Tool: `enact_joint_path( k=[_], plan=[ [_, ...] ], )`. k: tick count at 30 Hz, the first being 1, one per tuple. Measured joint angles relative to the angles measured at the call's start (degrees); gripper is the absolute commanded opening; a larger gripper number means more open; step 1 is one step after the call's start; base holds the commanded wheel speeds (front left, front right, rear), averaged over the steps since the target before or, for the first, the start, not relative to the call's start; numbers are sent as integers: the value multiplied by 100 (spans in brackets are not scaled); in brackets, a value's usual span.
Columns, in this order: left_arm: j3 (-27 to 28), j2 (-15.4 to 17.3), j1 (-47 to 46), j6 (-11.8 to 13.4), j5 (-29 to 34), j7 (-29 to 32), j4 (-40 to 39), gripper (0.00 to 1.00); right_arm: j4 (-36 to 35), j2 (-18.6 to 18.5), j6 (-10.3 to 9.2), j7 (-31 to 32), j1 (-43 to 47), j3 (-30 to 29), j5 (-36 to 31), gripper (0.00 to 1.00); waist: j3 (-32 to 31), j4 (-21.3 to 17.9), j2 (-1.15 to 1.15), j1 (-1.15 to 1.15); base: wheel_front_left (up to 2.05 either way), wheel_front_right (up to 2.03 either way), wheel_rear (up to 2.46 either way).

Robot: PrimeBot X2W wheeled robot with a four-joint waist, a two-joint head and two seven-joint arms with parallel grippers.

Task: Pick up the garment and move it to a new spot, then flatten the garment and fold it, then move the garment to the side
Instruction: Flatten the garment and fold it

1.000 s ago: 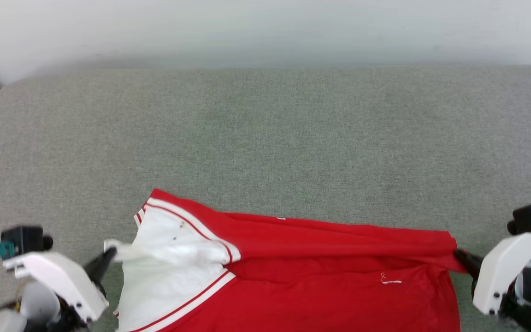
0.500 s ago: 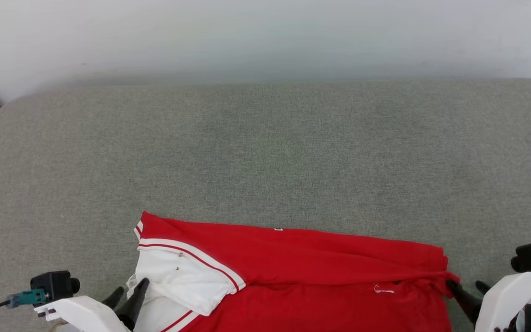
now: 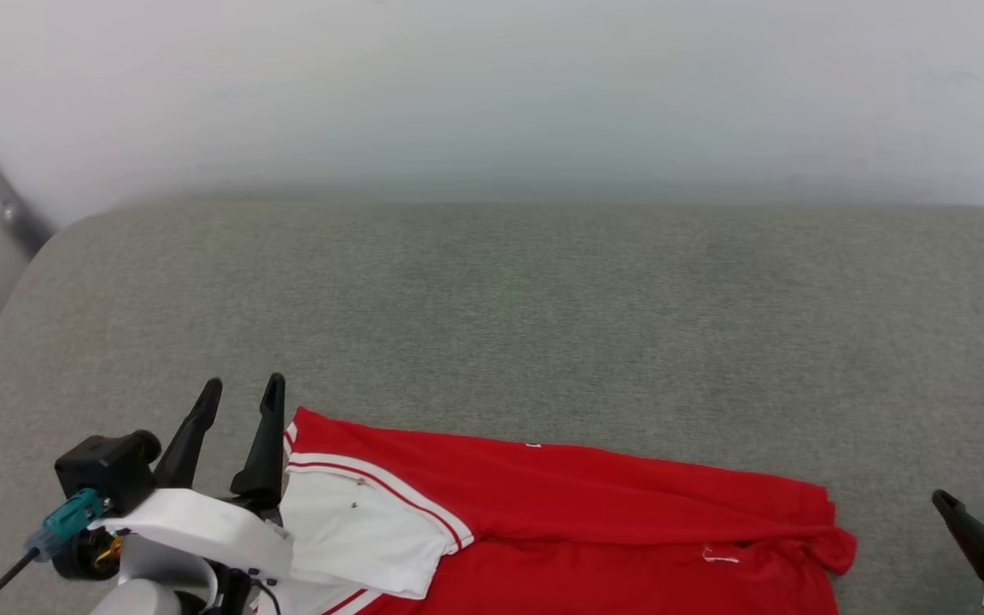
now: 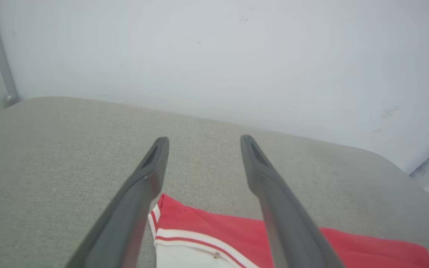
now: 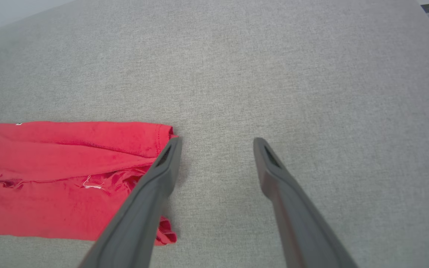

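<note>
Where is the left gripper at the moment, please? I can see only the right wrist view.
Observer: The left gripper is open and holds nothing. Its fingers point up beside the white sleeve of the garment.
Operator: Thank you. How does that sleeve lie?
Observer: It lies folded over the red body, and its red-striped edge runs diagonally.
Operator: In my view a finger overlaps the hem. Is the right gripper touching it?
Observer: No. In the head view the right gripper stands apart from the garment's end, with grey surface between them.
</note>
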Motion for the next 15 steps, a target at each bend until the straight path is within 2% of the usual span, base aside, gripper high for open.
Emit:
enact_joint_path(
  k=[5, 15],
  plan=[
    [-56, -203, -243, 49, 626, -291, -82, 100, 56, 3, 0, 398, 2, -286, -19, 100, 7, 255, 0, 0, 0, 0, 0],
    [225, -557, -243, -14, 1436, -356, -313, 100, 453, 326, 0, 896, 23, -287, 99, 100, 308, 781, 0, 0, 0, 0, 0]
  ],
)
